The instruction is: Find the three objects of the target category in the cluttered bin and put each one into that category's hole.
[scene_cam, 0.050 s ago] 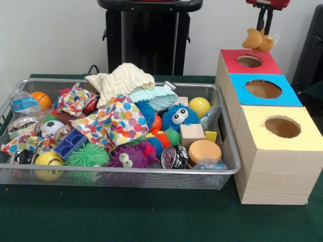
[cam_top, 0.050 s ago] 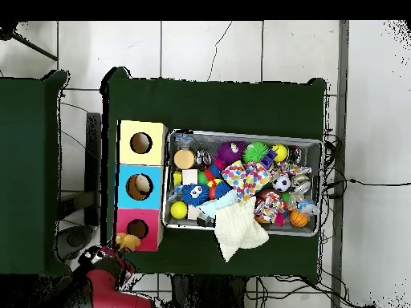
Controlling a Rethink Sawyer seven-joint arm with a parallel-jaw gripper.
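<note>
A small tan plush toy point(scene_cam, 0.050 s ago: 258, 40) hangs clamped in the gripper point(scene_cam, 0.050 s ago: 265, 31) at upper right, just above and behind the red box point(scene_cam, 0.050 s ago: 251, 69) and its hole point(scene_cam, 0.050 s ago: 249, 61). Delivery appears underway; next it likely needs centring over that hole, then release.

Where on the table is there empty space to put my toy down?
The green table is bare in front of the wire bin and the three boxes: red, blue, yellow. Inside the bin it is crowded with toys and cloths, with no free spot.
</note>
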